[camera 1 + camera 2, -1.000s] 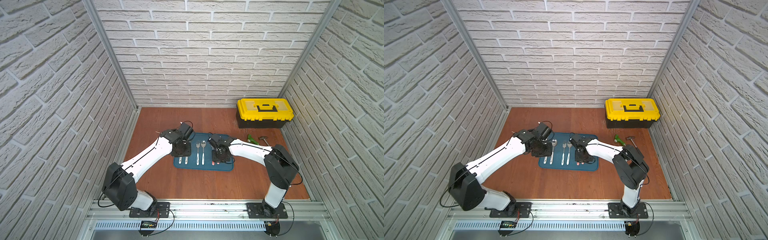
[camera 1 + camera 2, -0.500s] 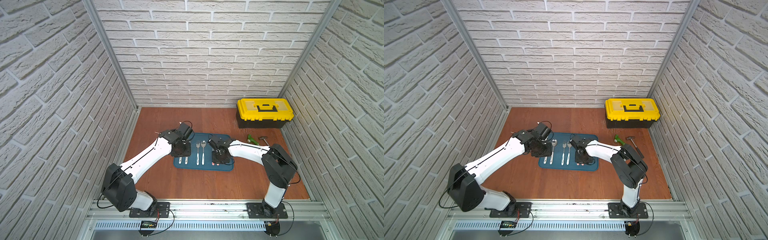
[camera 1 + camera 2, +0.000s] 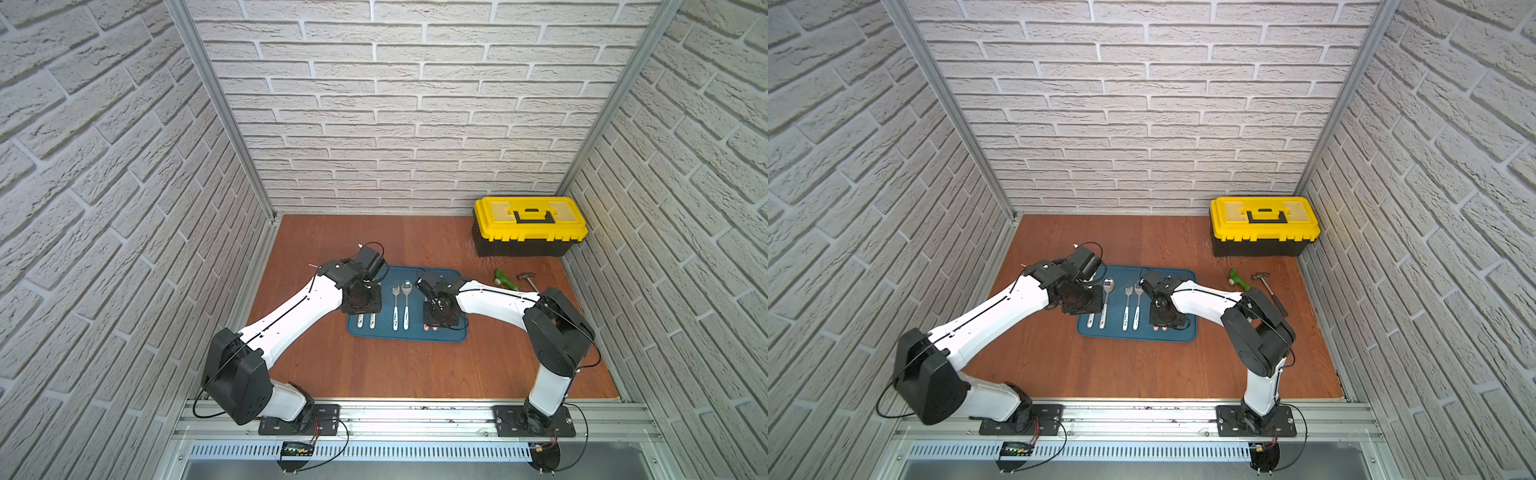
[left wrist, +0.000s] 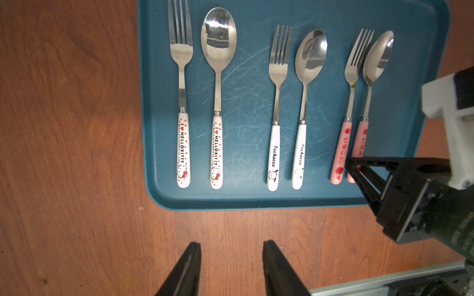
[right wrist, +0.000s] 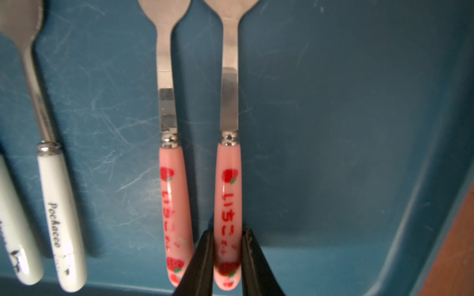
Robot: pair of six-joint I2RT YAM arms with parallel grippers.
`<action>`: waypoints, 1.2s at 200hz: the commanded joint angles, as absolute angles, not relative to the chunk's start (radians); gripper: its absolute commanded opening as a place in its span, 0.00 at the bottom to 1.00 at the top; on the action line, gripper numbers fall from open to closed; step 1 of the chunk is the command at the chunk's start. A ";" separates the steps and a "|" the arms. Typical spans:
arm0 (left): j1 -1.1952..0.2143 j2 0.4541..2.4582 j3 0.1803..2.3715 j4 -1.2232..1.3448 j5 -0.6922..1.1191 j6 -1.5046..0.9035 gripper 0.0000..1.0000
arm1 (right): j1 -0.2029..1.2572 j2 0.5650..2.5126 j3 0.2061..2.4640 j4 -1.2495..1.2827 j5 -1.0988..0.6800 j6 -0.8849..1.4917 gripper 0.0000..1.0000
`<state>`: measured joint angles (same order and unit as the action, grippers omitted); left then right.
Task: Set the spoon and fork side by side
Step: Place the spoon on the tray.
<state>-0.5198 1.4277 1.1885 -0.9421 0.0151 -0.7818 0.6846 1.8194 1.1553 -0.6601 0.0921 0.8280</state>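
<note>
Spoon (image 3: 435, 328) first: in both top views you see only the pink end of its handle, poking out from under the right gripper (image 3: 437, 319) on the blue tray (image 3: 457, 337). The pink end of the fork (image 3: 427, 328) lies just beside it. The left gripper (image 3: 362, 305) hangs over the tray's opposite end, well apart from the spoon.

In the left wrist view, your spoon (image 4: 367, 102) and fork (image 4: 350, 102) lie parallel at one end of the tray, heads pointing the same way. The heads are so close that you cannot tell whether they touch. The right gripper (image 4: 350, 166) reaches in over the handle ends. The left gripper (image 4: 230, 246) shows its two jaws standing apart, with only bare wood between them and nothing held.

In the right wrist view, the right gripper (image 5: 227, 232) is clamped on the spoon (image 5: 228, 194). Its black fingers (image 5: 202, 256) press either side of the handle near the end, while the spoon lies flat on the tray (image 5: 346, 153). The fork (image 5: 174, 205) runs alongside with a narrow strip of tray between the handles, and one finger sits in that strip. The Pochacco spoon (image 5: 61, 217) lies farther off, beyond the fork.
</note>
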 commanded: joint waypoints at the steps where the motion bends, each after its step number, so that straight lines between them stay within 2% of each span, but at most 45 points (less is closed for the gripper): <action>1: -0.512 1.401 1.180 -0.945 0.012 -0.777 0.45 | 0.694 1.827 1.131 -0.634 0.082 0.839 0.24; 148: -0.513 1.404 1.186 -0.951 0.012 -0.776 0.45 | 0.696 1.818 1.127 -0.635 0.079 0.834 0.28; 240: -0.517 1.402 1.188 -0.945 0.012 -0.779 0.45 | 0.698 1.638 1.160 -0.737 0.156 0.813 0.29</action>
